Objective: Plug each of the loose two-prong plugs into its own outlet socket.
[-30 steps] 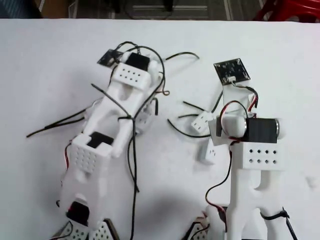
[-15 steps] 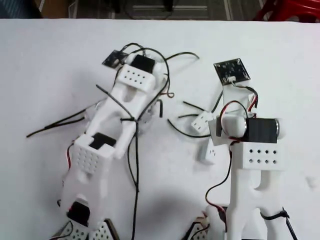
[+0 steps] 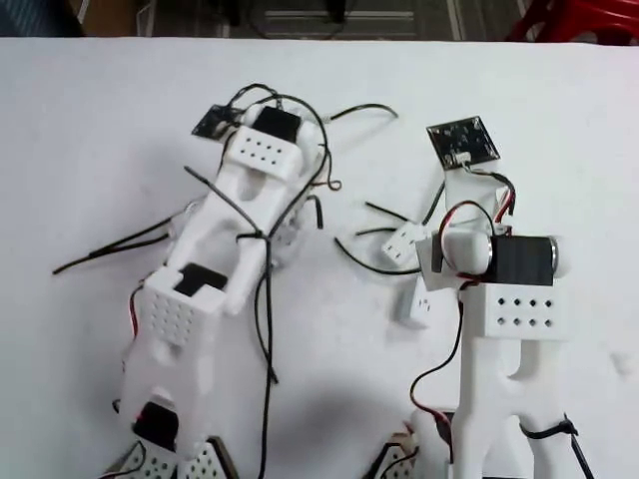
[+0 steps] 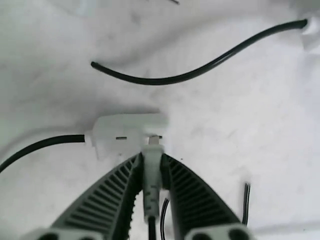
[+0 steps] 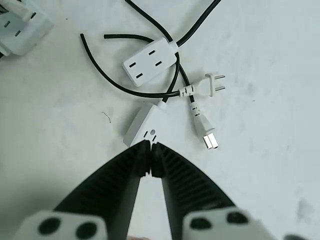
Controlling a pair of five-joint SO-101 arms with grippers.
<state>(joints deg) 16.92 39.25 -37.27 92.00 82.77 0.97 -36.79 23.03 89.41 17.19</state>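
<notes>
1. Far left of the white table [image 3: 90, 120], a thin black cable [image 3: 120, 244] trails out from under my left arm [image 3: 215, 239]. That arm stretches from the near edge toward the far middle.
2. On the left wrist camera, my left gripper [image 4: 152, 159] is pinching a white two-prong plug on a black cord [image 4: 152, 180]. The dark ribbed fingers [image 4: 120, 185] are pressed against both of its sides.
3. The plug's front end meets the side of a white rectangular outlet block [image 4: 122, 135] lying flat on the table. I cannot tell whether the prongs are seated. A black cord [image 4: 40, 146] leaves the block's other end, and a loose curved black cable [image 4: 200, 67] lies farther off.
4. In the middle of the table, just left of my right arm [image 3: 499, 299], lie two more white outlet blocks. One is farther away [image 3: 404, 244] and one is nearer [image 3: 414, 304].
5. On the right wrist camera, my right gripper [image 5: 149, 149] has its fingers pressed together with nothing between them. The tips sit right at the end of a white outlet block [image 5: 145, 125].
6. Beyond it lies a white four-slot outlet block [image 5: 150, 62] with black cords crossing beside it.
7. Two loose white plugs lie near those cords, both out of any socket. One shows bare prongs [image 5: 215, 84]. The other [image 5: 209, 140] lies just beside the block at my fingertips.
</notes>
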